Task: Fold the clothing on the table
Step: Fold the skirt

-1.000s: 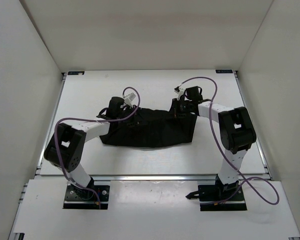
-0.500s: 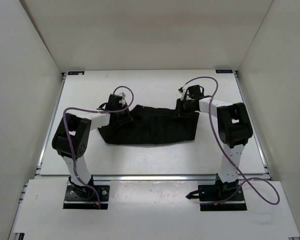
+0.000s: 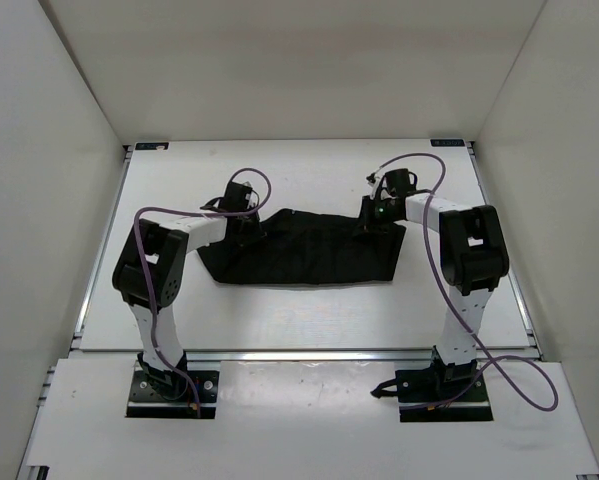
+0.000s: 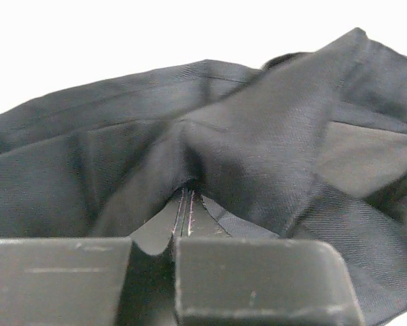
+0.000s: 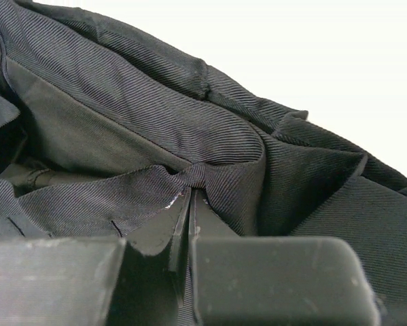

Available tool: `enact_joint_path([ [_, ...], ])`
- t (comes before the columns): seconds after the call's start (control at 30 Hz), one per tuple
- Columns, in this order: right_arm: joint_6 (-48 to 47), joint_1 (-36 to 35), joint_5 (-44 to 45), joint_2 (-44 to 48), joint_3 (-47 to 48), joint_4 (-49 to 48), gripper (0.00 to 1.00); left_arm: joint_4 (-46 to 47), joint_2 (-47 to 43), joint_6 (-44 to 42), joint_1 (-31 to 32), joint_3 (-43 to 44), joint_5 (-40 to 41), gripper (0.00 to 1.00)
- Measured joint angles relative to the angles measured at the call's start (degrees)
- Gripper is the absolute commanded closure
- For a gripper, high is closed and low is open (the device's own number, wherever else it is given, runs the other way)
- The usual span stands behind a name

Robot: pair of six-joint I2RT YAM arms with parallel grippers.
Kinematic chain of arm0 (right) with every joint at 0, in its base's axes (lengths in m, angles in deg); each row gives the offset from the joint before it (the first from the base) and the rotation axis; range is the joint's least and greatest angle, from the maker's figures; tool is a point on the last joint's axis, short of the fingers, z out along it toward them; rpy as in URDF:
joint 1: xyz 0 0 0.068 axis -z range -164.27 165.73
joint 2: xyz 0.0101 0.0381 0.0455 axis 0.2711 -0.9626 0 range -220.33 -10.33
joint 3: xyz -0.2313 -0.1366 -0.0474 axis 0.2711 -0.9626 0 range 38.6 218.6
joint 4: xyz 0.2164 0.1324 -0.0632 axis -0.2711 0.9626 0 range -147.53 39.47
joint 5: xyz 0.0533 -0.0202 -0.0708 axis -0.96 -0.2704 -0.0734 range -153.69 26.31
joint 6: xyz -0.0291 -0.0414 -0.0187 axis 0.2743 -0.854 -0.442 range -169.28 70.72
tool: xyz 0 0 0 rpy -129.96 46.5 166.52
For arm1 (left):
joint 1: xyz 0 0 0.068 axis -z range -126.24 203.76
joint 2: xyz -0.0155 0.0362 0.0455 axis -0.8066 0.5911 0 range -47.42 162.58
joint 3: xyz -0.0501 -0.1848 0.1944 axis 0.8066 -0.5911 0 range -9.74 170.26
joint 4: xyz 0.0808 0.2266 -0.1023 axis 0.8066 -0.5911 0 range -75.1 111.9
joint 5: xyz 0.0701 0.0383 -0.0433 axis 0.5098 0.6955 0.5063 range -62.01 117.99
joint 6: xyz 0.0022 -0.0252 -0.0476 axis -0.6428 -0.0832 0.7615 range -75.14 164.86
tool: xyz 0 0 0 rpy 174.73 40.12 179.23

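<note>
The black clothing (image 3: 309, 252) lies spread across the middle of the white table (image 3: 309, 320), folded into a wide band. My left gripper (image 3: 245, 226) is at its upper left corner, shut on a pinch of the fabric (image 4: 257, 136). My right gripper (image 3: 376, 218) is at the upper right corner, likewise shut on a bunched fold of the cloth (image 5: 210, 173). In both wrist views the fingertips (image 4: 183, 204) (image 5: 189, 200) press together with fabric gathered over their tips. Black cloth hides the table beneath both grippers.
White walls (image 3: 59, 200) enclose the table on the left, the back and the right. A metal rail (image 3: 309, 353) runs along the near edge, in front of the arm bases (image 3: 169, 388). Purple cables (image 3: 419, 165) loop over both arms.
Both grippers have carried the clothing's upper edge towards the back of the table. The garment has been drawn flatter and its near edge has moved back with it.
</note>
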Motion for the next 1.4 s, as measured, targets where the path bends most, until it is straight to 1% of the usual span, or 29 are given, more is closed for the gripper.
enact_joint_path([
  [0.17,0.0,1.7,0.4,0.5,0.0,1.0,1.00,-1.3,-0.3,0.6,-1.1,-0.1,0.6,1.00],
  [0.33,-0.3,4.0,3.0,1.2,-0.3,2.2,1.00,-1.8,-0.5,1.0,-1.4,-0.1,1.0,1.00],
  [0.5,-0.4,4.1,4.4,2.0,-0.5,2.9,0.99,-3.0,-2.4,1.3,-3.0,-1.6,1.1,1.00],
  [0.53,-0.4,4.1,4.5,2.2,-0.5,3.1,0.97,-3.4,-2.8,1.2,-3.1,-1.7,0.9,1.00],
  [0.57,-0.4,4.0,4.6,2.7,-0.5,3.5,0.80,-4.1,-3.3,0.8,-3.1,-1.6,0.7,1.00],
  [0.6,0.0,3.9,4.7,3.4,-0.5,3.7,0.76,-4.8,-3.7,0.5,-3.0,-1.5,0.6,1.00],
  [0.63,0.1,3.9,4.7,4.4,-0.5,4.0,0.63,-5.8,-4.0,0.0,-2.9,-1.0,0.6,1.00],
  [0.7,0.8,4.0,4.4,7.1,-0.6,4.3,0.43,-7.4,-4.9,-1.0,-2.3,0.1,0.6,1.00],
  [0.73,1.2,4.2,4.1,9.0,-0.6,4.2,0.39,-8.2,-5.7,-1.4,-2.1,0.6,0.6,1.00],
  [0.8,1.7,4.8,3.7,13.2,-1.6,3.5,0.36,-9.0,-8.1,-2.2,-1.9,0.8,0.3,1.00],
  [0.87,1.8,5.6,4.3,18.9,-4.3,2.5,0.31,-10.1,-11.6,-3.0,-2.1,0.6,0.3,1.00],
  [0.93,1.9,6.3,5.4,23.5,-8.0,2.2,0.30,-10.4,-15.7,-3.5,-2.5,-0.2,0.6,1.00],
  [1.0,1.9,6.8,6.1,25.7,-11.6,2.6,0.30,-10.3,-19.8,-3.8,-2.6,-2.1,1.7,1.00],
  [1.1,1.9,7.4,7.0,25.6,-17.0,3.0,0.29,-10.7,-24.1,-4.1,-2.0,-5.3,3.4,1.00],
  [1.2,2.1,7.5,7.7,25.4,-22.0,4.0,0.26,-10.9,-24.6,-4.1,-0.2,-8.5,4.5,1.00],
  [1.4,1.9,7.2,8.1,23.3,-22.4,4.4,0.25,-13.3,-23.3,-2.8,1.0,-13.3,6.7,1.00],
])
